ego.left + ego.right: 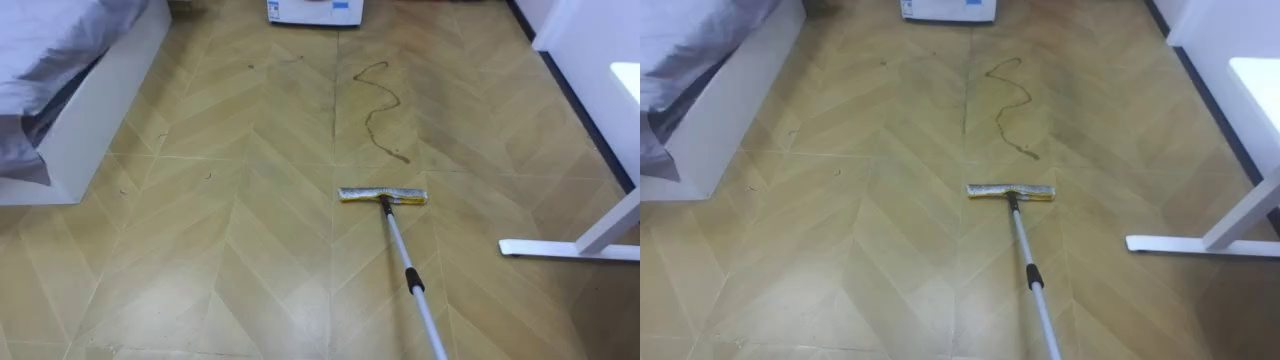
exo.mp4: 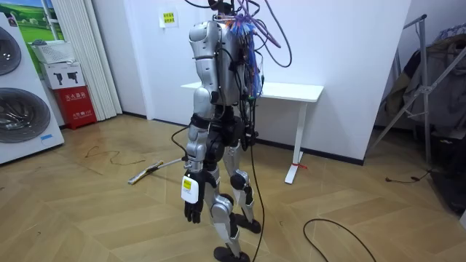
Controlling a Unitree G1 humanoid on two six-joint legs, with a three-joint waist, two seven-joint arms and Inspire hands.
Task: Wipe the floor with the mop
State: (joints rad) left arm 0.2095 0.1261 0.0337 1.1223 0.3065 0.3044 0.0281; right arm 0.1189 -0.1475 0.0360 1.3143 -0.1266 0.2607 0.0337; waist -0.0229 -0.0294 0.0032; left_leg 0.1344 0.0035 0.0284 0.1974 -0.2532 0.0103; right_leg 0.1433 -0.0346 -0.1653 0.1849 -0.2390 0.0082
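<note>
- Pale herringbone wooden floor (image 1: 200, 260) lies between a white bed frame (image 1: 95, 120) at left and a white desk foot (image 1: 560, 247) at right.
- Flat yellow-edged mop head (image 1: 383, 196) rests on the floor, near a dark wavy streak (image 1: 382, 105); its silver pole (image 1: 400, 250) slants to the lower right.
- Robot's left hand (image 2: 191, 211) hangs at its side, fingers relaxed, holding nothing.

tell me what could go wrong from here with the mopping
The mop head sits short of the dark squiggly mark, so a forward push may smear it rather than lift it. The white desk foot lies on the floor to the right of the mop handle, and a wide sweep could knock into it. The bed base limits sweeps to the left.
</note>
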